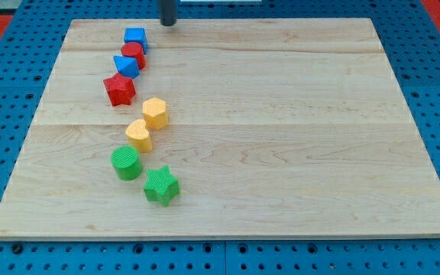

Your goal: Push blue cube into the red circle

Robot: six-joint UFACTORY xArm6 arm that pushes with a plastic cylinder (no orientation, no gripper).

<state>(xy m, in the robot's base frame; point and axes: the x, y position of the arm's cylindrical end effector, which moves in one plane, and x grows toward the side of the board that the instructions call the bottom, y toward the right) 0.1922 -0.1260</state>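
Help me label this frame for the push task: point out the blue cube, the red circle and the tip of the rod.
blue cube (135,37), camera view, top face.
red circle (134,53), camera view, visible top between the two blue blocks.
my tip (168,24), camera view, rod's very end, right of the blue cube.

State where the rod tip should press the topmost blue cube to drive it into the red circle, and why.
Probably press the blue cube on its far face, from the view's top: the red circle sits below it, seemingly touching. My tip is to its upper right.
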